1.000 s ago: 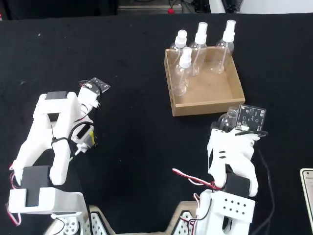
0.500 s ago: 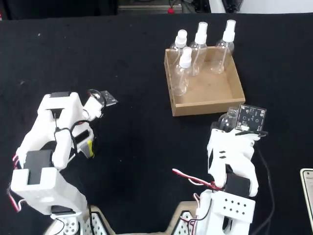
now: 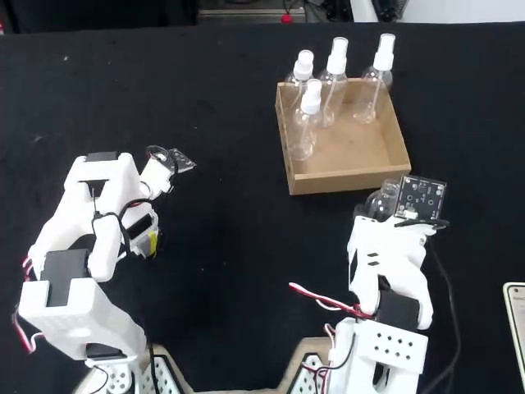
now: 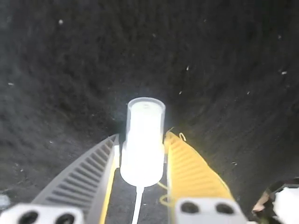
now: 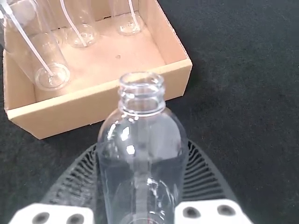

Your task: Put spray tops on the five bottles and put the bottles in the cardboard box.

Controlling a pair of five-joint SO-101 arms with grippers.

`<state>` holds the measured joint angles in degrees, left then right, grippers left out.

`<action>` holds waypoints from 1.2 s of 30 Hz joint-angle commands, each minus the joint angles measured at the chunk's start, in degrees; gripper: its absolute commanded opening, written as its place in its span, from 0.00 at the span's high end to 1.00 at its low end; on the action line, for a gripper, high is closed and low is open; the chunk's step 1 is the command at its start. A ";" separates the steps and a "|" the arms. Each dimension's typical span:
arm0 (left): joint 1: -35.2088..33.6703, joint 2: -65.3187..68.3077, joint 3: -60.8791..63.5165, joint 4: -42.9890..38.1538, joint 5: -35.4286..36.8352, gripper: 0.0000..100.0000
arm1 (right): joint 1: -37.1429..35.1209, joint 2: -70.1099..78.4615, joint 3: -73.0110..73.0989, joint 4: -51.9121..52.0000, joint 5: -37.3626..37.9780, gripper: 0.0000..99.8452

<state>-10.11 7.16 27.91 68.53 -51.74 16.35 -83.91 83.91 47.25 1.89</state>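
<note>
The left gripper (image 4: 141, 138) clamps a white spray top (image 4: 145, 126); the right gripper (image 5: 142, 147) grips an uncapped bottle (image 5: 140, 116) just beside the cardboard box (image 5: 93, 101).

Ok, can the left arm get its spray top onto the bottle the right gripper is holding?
Probably yes. Bare table lies between the arms, and the bottle has its open neck clear of the right gripper, though the cardboard box sits close beyond.
</note>
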 commanded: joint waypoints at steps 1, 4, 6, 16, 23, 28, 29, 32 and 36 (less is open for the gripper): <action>0.57 0.09 -2.33 -1.14 2.55 0.88 | 1.05 -1.19 -0.40 -1.93 0.00 0.94; 0.57 -0.35 -2.59 0.79 5.45 0.88 | 1.05 -1.19 -0.40 -1.85 0.00 0.94; 0.66 -0.70 -3.47 3.52 6.33 0.88 | 1.05 -1.19 -0.31 -1.76 0.00 0.94; 0.22 -23.65 5.14 11.78 6.59 0.88 | 0.70 -1.19 -3.82 3.96 -0.44 0.94; 7.69 -46.95 17.27 -2.37 26.81 0.88 | -0.97 -1.27 -7.34 6.42 -0.53 0.94; 17.80 -61.36 16.22 -6.42 41.23 0.88 | -10.37 -1.27 -11.91 9.67 -0.53 0.94; 19.30 -63.56 16.57 -7.91 40.88 0.88 | -12.48 -1.27 -12.53 9.67 -0.53 0.94; 20.79 -68.13 18.68 -13.36 38.59 0.88 | -19.34 -1.27 -14.37 9.41 0.00 0.94; 20.88 -72.35 21.85 -19.52 38.51 0.88 | -28.04 -1.27 -14.81 5.80 0.00 0.94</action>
<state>9.93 -61.67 49.54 53.85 -13.14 -5.45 -83.91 72.57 56.40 1.89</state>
